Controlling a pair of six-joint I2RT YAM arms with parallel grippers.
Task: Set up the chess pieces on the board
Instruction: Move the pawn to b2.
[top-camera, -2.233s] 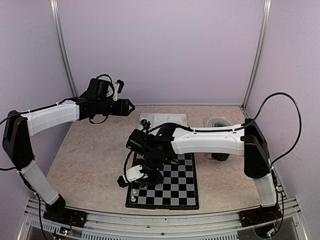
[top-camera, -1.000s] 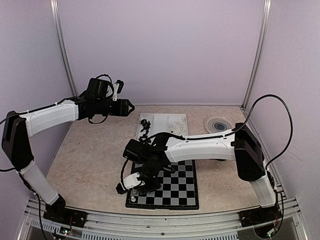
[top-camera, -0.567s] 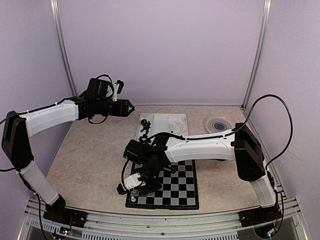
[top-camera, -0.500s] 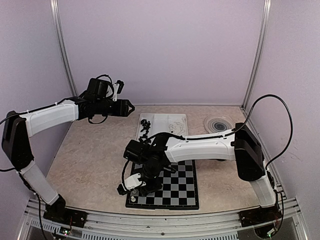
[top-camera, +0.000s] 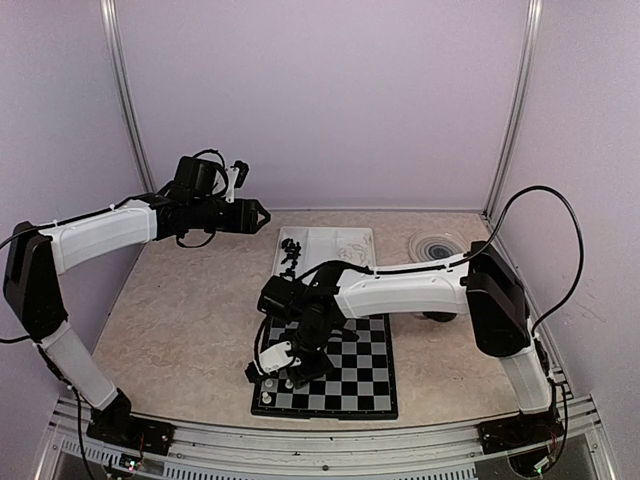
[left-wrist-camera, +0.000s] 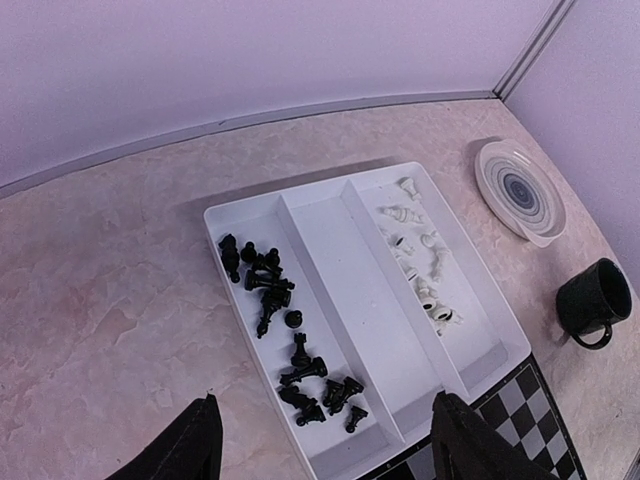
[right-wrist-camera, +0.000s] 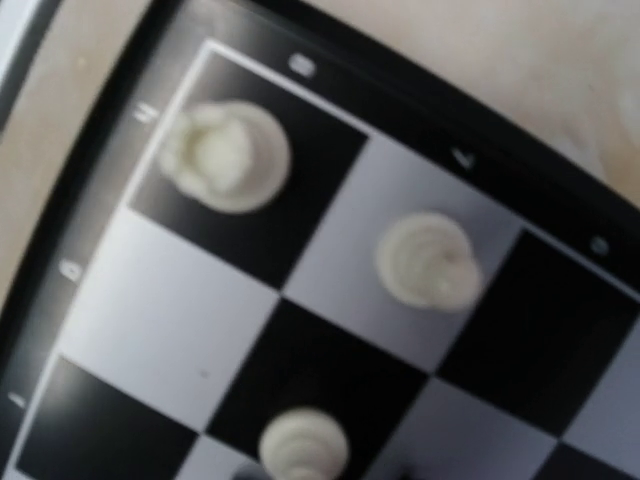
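The board (top-camera: 350, 372) lies in front of the right arm. My right gripper (top-camera: 283, 372) hovers over its near-left corner. In the blurred right wrist view three white chess pieces stand on corner squares: one (right-wrist-camera: 225, 155), another (right-wrist-camera: 428, 260), and a third (right-wrist-camera: 303, 445) at the bottom edge. Two faint dark fingertips of the right gripper (right-wrist-camera: 320, 472) flank that third piece with a gap, so it is open. My left gripper (top-camera: 258, 214) hangs open above the table, left of the tray. Its wrist view shows loose black pieces (left-wrist-camera: 300, 365) and white pieces (left-wrist-camera: 420, 260) below.
The white tray (left-wrist-camera: 345, 260) has three compartments, the middle one bare, and lies just behind the board (left-wrist-camera: 520, 420). A striped plate (top-camera: 437, 243) sits at the back right, with a black mug (left-wrist-camera: 592, 302) in front of it, beside the board's far right.
The right arm came down to the board's near-left corner, then shifted slightly right. Its jaws parted around a white piece now standing there. The left arm has not moved.
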